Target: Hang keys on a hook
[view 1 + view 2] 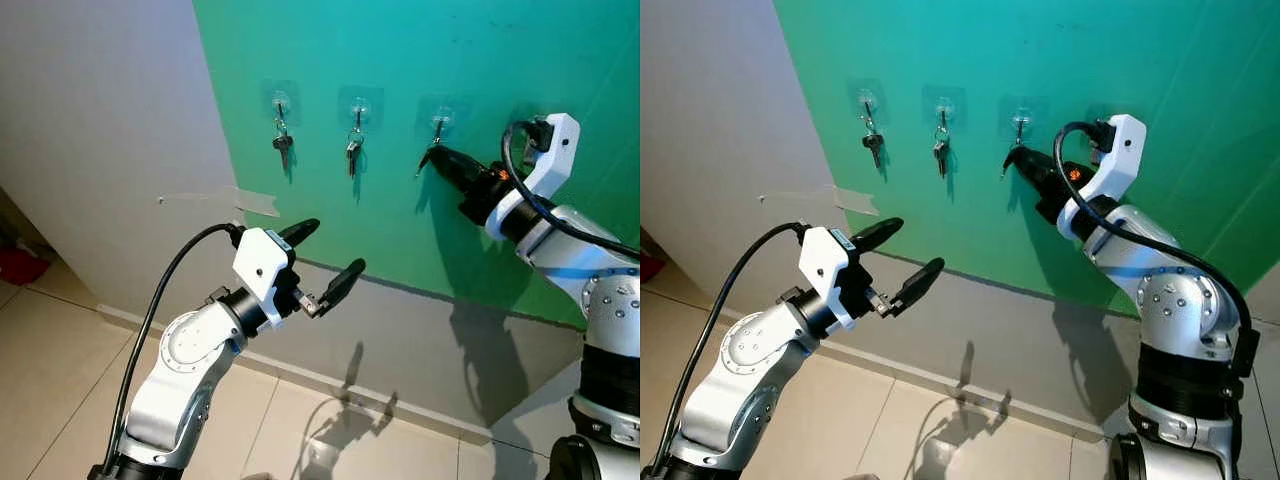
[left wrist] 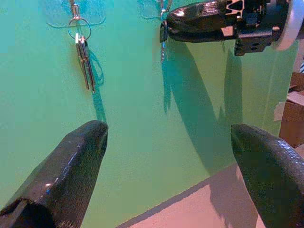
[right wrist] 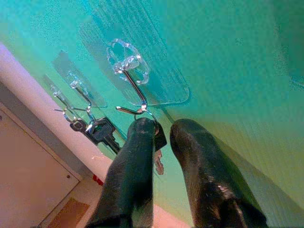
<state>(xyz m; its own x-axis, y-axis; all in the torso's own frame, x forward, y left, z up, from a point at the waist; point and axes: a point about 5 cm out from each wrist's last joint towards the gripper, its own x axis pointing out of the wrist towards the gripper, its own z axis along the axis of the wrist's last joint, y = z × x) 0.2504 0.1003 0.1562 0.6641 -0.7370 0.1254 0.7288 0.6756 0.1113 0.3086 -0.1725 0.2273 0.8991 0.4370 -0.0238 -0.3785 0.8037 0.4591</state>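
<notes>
Right pincer [image 3: 156,142] raised to the third hook [image 3: 130,85] on the green wall [image 1: 450,60], fingers nearly together, loose around the keys [image 3: 156,152] with their ring in the hook's bend. Best to open the fingers wider, then back away slowly. Left pincer [image 1: 325,262] held lower left, fingers apart, empty.
</notes>
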